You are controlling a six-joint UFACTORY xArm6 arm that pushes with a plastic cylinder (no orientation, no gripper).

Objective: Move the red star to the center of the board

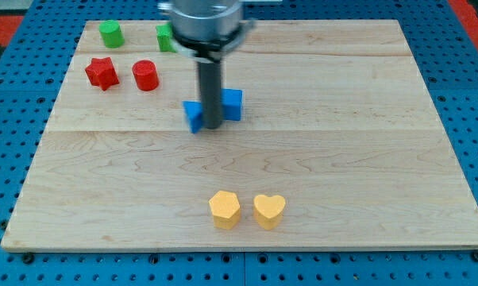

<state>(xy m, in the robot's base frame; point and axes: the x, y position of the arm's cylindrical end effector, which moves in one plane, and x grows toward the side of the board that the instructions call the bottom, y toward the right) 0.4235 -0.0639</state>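
The red star lies near the board's upper left. A red cylinder stands just to its right. My tip is down on the wooden board, left of its centre, between two blue blocks: one at its left and one at its right. The rod hides part of both, so their shapes are unclear. The tip is well to the right of the red star and lower in the view, apart from it.
A green cylinder and a green block sit at the view's top left, the block partly hidden by the arm. A yellow hexagon and a yellow heart lie near the bottom edge.
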